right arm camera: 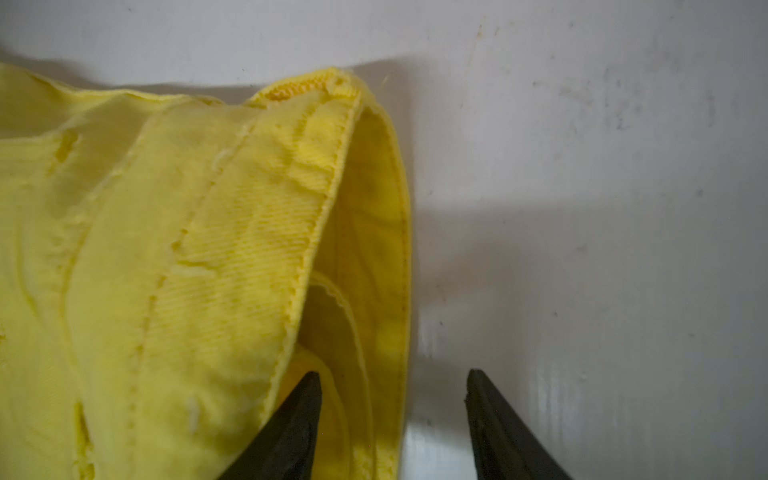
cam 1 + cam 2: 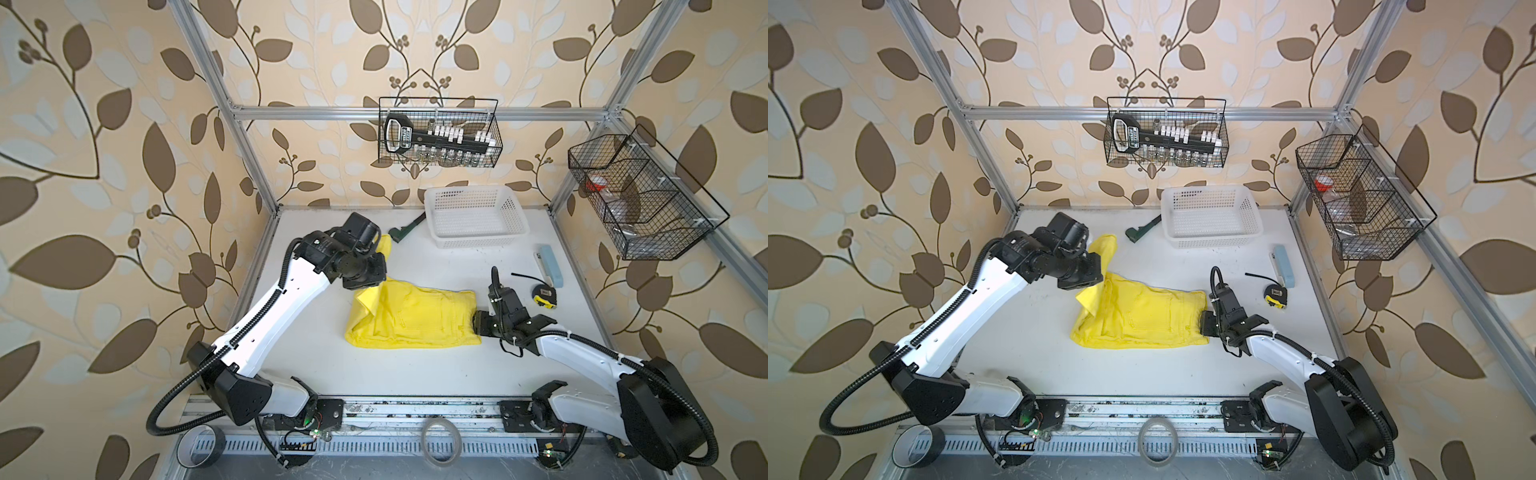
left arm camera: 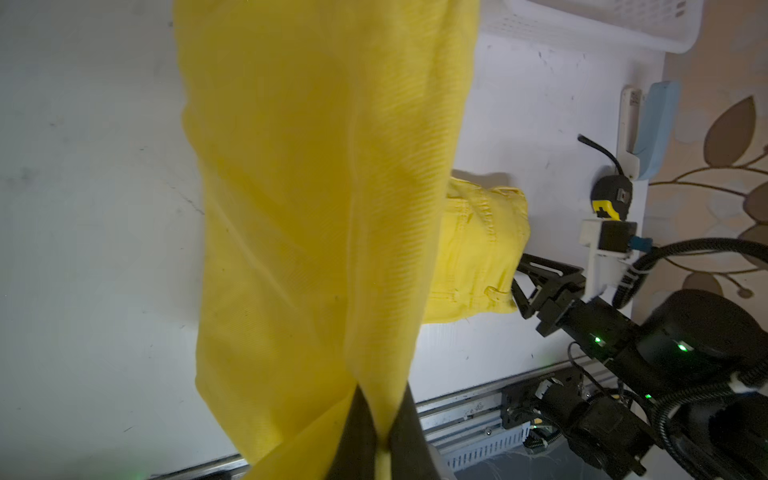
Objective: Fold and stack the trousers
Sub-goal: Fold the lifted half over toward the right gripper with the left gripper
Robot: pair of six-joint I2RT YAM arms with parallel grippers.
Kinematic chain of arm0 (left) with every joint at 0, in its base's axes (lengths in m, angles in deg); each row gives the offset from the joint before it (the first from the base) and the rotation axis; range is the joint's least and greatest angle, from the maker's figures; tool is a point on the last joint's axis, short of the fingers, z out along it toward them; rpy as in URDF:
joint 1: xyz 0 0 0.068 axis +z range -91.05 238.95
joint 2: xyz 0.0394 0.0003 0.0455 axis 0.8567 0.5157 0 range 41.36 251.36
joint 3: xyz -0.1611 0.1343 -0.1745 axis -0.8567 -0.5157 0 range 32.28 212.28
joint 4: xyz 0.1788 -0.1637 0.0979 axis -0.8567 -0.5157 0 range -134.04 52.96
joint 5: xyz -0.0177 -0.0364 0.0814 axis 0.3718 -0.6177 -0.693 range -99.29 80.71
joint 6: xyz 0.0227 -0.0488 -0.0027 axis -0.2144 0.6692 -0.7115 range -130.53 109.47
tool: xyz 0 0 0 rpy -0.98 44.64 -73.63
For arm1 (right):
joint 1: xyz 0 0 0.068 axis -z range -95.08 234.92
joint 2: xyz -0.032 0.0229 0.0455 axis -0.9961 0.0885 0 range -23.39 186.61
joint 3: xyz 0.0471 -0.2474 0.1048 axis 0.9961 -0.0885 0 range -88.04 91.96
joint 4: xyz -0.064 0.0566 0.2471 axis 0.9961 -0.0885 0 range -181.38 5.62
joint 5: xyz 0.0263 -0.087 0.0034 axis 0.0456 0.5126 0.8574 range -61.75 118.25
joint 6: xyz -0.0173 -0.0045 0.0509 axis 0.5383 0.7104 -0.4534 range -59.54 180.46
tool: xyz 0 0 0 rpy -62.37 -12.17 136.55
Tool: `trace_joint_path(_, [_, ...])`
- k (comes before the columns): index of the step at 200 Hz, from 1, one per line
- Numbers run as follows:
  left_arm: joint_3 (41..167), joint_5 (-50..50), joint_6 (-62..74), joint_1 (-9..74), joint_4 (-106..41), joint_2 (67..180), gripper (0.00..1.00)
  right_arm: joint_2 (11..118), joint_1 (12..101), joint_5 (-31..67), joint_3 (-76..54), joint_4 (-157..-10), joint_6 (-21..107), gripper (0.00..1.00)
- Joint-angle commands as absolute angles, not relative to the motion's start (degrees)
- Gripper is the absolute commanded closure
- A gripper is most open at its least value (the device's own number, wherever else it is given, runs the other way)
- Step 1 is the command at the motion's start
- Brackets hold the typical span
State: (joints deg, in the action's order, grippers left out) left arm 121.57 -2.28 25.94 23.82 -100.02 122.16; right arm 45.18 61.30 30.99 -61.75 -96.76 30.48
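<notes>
Trousers (image 2: 415, 318) lay folded on the white table (image 2: 374, 374), nearer the arms than the basket (image 2: 473, 216) and well apart from it. Their stitched waistband (image 1: 291, 187) faced the right gripper (image 1: 392, 374). Its jaws stood spread, one finger (image 1: 291, 424) on the yellow waistband, the other over bare table. The left gripper (image 3: 384, 442), pressed together, pinched one soft ribbed leg (image 3: 324, 187) and held it raised, left of the basket. Bare tabletop ran from the fold's near edge to the rail (image 2: 415, 409). The basket was white perforated plastic. A dark wrench (image 2: 405, 230) lay just left of it. A tape measure (image 2: 544, 295) and a blue block (image 2: 552, 266) lay to its right, nearer the arms.
</notes>
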Motion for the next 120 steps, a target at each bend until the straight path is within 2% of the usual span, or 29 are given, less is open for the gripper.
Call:
trace_joint_path(1, [125.01, -2.90, 32.84, 18.31, -93.20, 125.63, 1.00, 46.67, 61.11, 30.82, -62.90, -94.52, 30.65, 0.44])
trace_joint_path(51, [129.15, -3.36, 37.83, 7.41, -85.87, 136.91, 1.00, 49.07, 61.26, 29.25, -63.38, -91.06, 29.75, 0.55])
trace_joint_path(85, [131.13, -4.41, 40.80, 4.68, -82.37, 142.84, 1.00, 49.87, 61.19, 28.14, -64.63, -88.99, 29.04, 0.62])
trace_joint_path(120, [132.32, -3.16, 45.55, 2.00, -78.03, 146.86, 1.00, 49.96, 61.28, 27.48, -65.61, -87.82, 28.64, 0.64])
